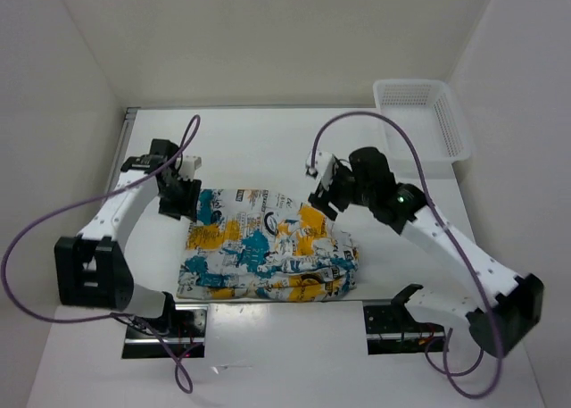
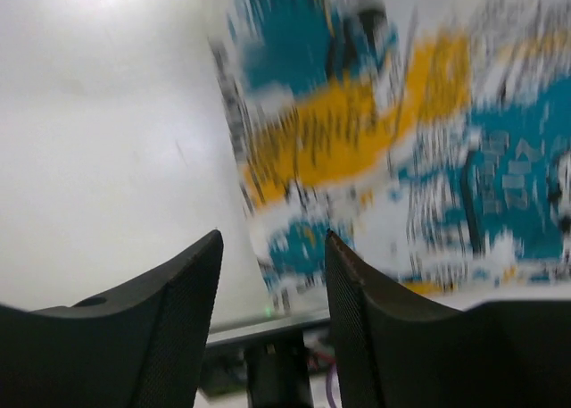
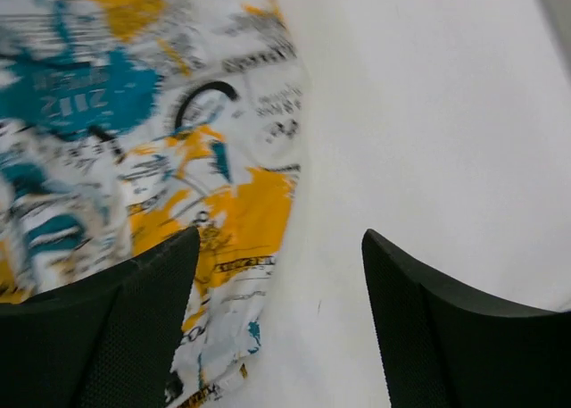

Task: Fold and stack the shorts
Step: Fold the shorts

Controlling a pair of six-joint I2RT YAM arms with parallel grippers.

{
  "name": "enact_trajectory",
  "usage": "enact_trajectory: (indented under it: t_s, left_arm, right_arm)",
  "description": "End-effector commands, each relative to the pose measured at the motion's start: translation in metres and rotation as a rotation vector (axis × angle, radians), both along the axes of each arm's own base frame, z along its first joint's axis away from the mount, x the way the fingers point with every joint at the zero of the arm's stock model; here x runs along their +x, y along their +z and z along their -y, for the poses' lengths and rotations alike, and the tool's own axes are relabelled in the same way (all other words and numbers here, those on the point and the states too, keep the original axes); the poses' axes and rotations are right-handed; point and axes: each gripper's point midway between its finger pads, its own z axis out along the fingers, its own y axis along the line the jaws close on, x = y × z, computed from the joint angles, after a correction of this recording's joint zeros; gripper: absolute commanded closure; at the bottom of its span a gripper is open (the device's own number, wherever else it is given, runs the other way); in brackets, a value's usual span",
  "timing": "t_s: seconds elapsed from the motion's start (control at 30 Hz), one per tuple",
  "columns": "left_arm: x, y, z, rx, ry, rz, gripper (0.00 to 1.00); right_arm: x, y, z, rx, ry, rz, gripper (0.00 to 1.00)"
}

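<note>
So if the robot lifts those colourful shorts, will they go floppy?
Probably floppy: the shorts lie in soft, wrinkly layers, so they'd likely droop from wherever they're pinched. They look thin, so probably light. Pushed, they'd likely bunch up, like their rumpled right edge.

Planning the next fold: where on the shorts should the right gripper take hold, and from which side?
Probably the far right corner of the shorts, coming down from the table side on the right. There the cloth lies thin and flat with a free edge, while the near right end is bunched. The right gripper hangs over that edge, jaws open.
</note>
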Motion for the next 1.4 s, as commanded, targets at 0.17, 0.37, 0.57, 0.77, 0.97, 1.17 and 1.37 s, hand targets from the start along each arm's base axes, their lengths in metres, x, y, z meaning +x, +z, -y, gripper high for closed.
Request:
enact_trajectory:
  t_s: [0.17, 0.37, 0.57, 0.77, 0.97, 1.17, 1.37]
  left_arm:
    - [0.115, -0.031, -0.009, -0.012, 0.04, 0.074, 0.27]
    - [0.103, -0.074, -0.003, -0.038, 0.033, -0.057, 0.14]
    - [0.1, -0.088, 0.018, -0.111, -0.006, -0.109, 0.16]
    - [0.089, -0.103, 0.026, -0.139, -0.017, -0.175, 0.5]
    - [0.106, -0.102, 0.031, -0.163, -0.021, -0.175, 0.96]
    - [0.216, -0.059, -0.002, -0.072, 0.031, 0.107, 0.98]
    - [0.302, -0.022, -0.009, -0.041, 0.038, 0.303, 0.81]
  right_arm:
    - [0.058, -0.115, 0.074, 0.046, -0.498, -0.519, 0.26]
    - [0.046, -0.136, 0.077, -0.069, -0.396, -0.57, 0.18]
    - [-0.005, -0.179, 0.059, -0.362, -0.112, -0.548, 0.18]
    - [0.015, -0.205, 0.051, -0.36, -0.208, -0.54, 0.47]
    - [0.113, -0.203, 0.077, -0.281, -0.568, -0.418, 0.97]
    - [0.237, -0.137, 0.045, -0.066, -0.71, -0.264, 1.0]
    - [0.289, -0.118, 0.022, 0.028, -0.736, -0.224, 0.7]
